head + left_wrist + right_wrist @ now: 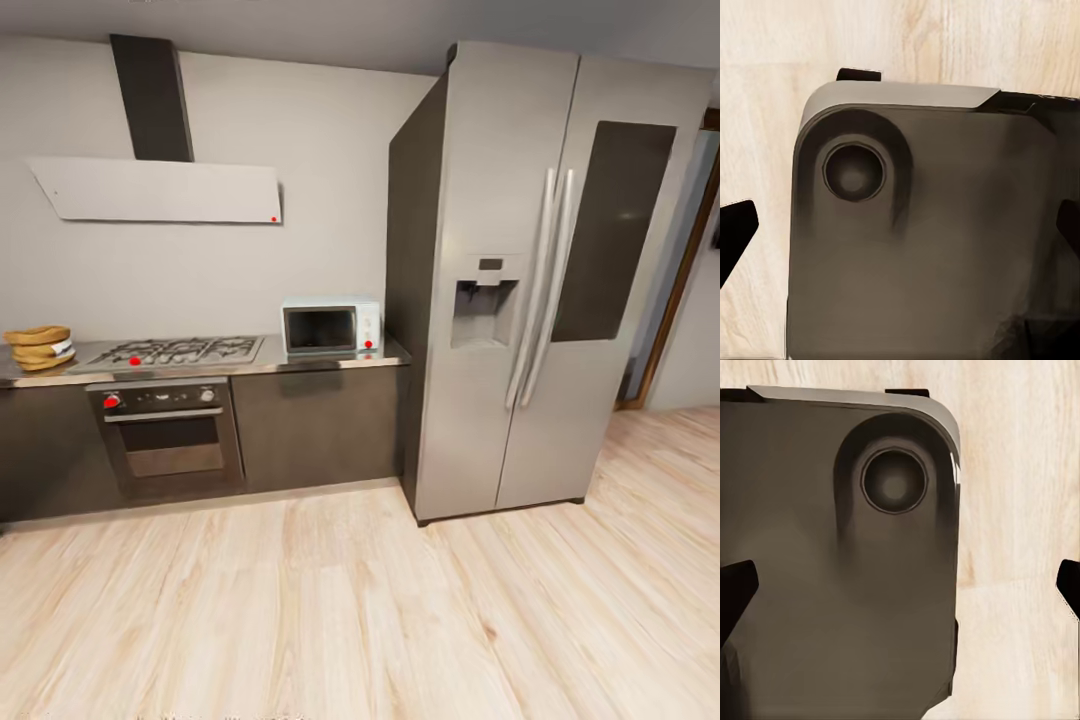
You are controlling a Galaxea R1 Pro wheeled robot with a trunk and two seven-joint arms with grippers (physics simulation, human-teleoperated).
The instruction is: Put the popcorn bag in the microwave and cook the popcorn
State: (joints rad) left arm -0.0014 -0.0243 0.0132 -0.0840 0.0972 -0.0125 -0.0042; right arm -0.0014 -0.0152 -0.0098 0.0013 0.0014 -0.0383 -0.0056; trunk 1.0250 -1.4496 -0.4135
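The popcorn bag [39, 347], a tan crumpled sack, sits at the far left end of the grey countertop [275, 360] in the head view. At the countertop's right end stands the pale mint microwave [331, 326], door closed, right beside the fridge. The popcorn is visible. Both are well across the room from me. In the left wrist view my left gripper [900, 232] is open, with dark fingertips [735, 234] at the picture's edges. My right gripper [900, 589] is open the same way, with nothing between its fingers.
A gas hob [180, 351] lies between bag and microwave, with a dark oven [168, 435] below and a white hood [160, 190] above. A tall steel fridge [530, 280] stands right of the counter. Pale wood floor [350, 600] stretches ahead. My dark base [945, 247] [832, 585] lies under both grippers.
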